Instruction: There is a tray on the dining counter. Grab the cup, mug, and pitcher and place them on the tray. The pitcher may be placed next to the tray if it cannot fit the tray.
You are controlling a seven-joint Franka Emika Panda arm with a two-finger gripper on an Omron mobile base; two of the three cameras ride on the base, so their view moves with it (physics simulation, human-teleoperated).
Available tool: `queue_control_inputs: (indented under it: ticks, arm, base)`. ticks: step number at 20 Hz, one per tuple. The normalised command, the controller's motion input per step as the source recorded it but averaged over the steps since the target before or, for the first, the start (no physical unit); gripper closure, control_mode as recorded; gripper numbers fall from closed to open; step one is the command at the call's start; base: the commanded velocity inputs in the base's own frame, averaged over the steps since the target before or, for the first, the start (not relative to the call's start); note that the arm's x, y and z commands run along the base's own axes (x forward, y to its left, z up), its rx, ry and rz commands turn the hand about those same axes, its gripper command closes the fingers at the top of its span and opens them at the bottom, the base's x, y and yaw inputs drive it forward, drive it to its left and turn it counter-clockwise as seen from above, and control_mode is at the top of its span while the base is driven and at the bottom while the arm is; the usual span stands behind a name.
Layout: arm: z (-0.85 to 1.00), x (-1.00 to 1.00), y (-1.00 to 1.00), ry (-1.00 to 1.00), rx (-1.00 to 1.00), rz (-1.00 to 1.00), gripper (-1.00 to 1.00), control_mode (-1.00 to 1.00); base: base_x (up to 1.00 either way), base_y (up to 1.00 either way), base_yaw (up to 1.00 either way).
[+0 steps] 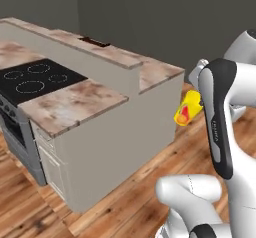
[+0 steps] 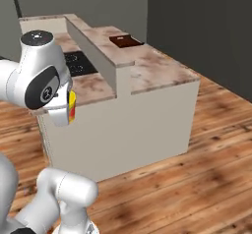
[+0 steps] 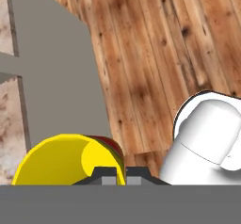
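Note:
My gripper (image 3: 117, 173) is shut on the rim of the cup (image 3: 61, 159), a small yellow tumbler with a red-orange mark. In the left base view the cup (image 1: 187, 110) hangs tilted in the air over the wooden floor, just off the end of the dining counter (image 1: 150, 72). From the right base view a yellow sliver of the cup (image 2: 72, 106) peeks out behind my arm. The dark reddish-brown tray (image 1: 95, 42) (image 2: 126, 41) lies far back on the raised dining counter (image 2: 152, 66). The mug and the pitcher are out of view.
A black cooktop (image 1: 35, 77) (image 2: 78, 63) is set in the lower stone-topped counter (image 1: 75, 104), with an oven front (image 1: 15, 132) under it. The counter's plain grey end wall (image 3: 56, 77) stands close to the hand. Wooden floor (image 1: 150, 182) spreads to the right.

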Motion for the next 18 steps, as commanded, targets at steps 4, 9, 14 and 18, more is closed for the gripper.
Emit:
queue_control_inputs:
  ticks: [4, 9, 14, 18]
  arm:
    - [0.00, 0.00, 0.00, 0.00, 0.00, 0.00, 1.00, 1.00]
    - [0.00, 0.00, 0.00, 0.00, 0.00, 0.00, 1.00, 1.00]
    - [0.00, 0.00, 0.00, 0.00, 0.00, 0.00, 1.00, 1.00]
    - [0.00, 0.00, 0.00, 0.00, 0.00, 0.00, 1.00, 1.00]
  base:
    - [0.81, -1.00, -0.07]
    - [1.00, -1.00, -0.01]
    - [1.00, -1.00, 0.07]
    - [0.98, -1.00, 0.29]
